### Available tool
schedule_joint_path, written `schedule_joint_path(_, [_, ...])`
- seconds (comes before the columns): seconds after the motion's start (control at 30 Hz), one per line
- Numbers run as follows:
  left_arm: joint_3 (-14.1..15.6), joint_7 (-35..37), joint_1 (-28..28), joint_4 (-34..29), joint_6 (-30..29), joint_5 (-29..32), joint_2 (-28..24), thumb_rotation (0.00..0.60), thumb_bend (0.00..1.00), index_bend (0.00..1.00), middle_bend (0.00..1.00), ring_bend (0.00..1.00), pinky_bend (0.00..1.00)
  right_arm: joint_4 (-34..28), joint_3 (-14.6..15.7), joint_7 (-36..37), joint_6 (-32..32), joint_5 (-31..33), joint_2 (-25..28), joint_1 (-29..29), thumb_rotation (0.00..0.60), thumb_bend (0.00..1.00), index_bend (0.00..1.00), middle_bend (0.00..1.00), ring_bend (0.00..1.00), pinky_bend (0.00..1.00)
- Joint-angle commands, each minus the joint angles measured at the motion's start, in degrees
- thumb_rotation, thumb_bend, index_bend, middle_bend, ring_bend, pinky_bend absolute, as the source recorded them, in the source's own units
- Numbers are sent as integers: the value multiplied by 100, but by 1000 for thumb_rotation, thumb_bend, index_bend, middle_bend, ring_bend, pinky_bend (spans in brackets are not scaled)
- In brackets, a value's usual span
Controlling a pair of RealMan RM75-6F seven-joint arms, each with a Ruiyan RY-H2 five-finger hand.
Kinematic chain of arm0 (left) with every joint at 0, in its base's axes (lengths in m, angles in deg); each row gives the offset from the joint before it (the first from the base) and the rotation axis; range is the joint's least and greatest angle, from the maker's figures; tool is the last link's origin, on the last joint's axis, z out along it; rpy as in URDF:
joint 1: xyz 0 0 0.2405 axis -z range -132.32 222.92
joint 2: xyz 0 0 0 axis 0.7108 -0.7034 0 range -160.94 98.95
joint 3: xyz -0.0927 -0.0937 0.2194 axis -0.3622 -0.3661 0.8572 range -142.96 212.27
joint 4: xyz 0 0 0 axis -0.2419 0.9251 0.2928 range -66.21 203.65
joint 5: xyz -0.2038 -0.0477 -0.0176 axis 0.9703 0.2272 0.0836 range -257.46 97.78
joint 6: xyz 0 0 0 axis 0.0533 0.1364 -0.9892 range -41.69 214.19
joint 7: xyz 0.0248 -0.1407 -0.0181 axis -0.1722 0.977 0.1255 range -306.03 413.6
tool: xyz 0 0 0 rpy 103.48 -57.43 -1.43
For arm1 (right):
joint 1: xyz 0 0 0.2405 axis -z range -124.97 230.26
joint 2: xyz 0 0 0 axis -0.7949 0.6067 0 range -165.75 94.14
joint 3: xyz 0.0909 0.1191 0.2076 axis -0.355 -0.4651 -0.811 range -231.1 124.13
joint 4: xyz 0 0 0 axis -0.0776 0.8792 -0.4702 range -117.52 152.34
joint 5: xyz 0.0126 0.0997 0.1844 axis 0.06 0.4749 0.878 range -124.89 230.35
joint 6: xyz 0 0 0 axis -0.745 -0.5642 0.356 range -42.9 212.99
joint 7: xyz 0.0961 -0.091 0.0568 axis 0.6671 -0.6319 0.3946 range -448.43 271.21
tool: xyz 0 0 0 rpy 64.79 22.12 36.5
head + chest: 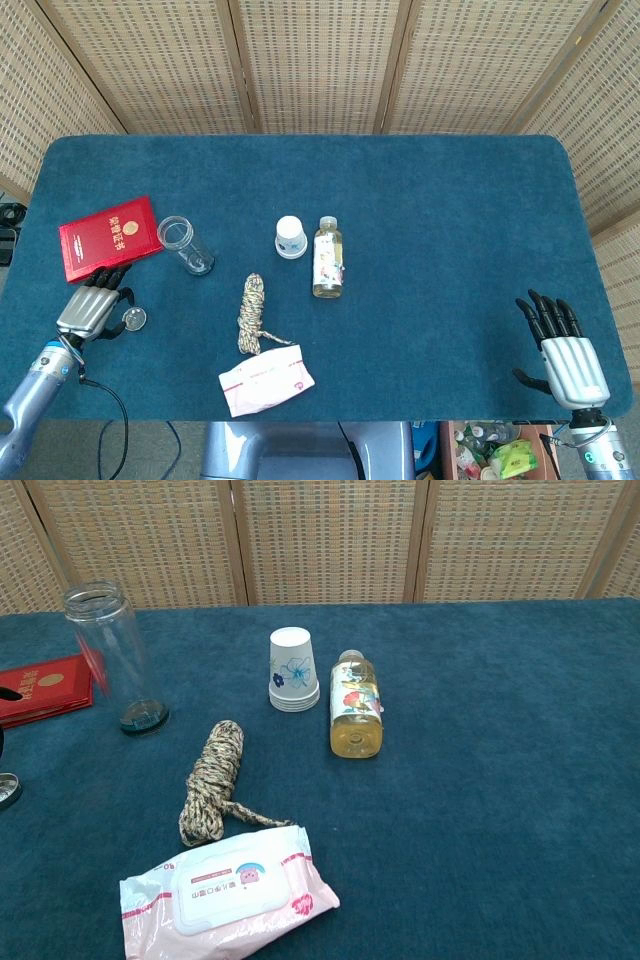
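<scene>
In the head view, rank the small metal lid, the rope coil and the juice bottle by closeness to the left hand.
1. Small metal lid: just right of the left hand.
2. Rope coil: further right, mid-table.
3. Juice bottle: farthest, right of the paper cups.
</scene>
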Motion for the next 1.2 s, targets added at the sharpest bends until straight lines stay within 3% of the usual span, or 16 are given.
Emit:
schedule_joint_path(0.03, [16, -80, 16, 36, -2, 19, 33, 600, 350, 420, 0, 0, 0, 7, -3, 10, 1, 8, 1, 1, 600, 0, 67, 0, 0, 0])
schedule_joint_path(1.2, [79, -231, 132, 320, 45, 184, 338, 600, 386, 501, 0, 0, 0, 56, -11, 62, -49, -14, -20, 14, 600, 0, 67, 0, 0, 0])
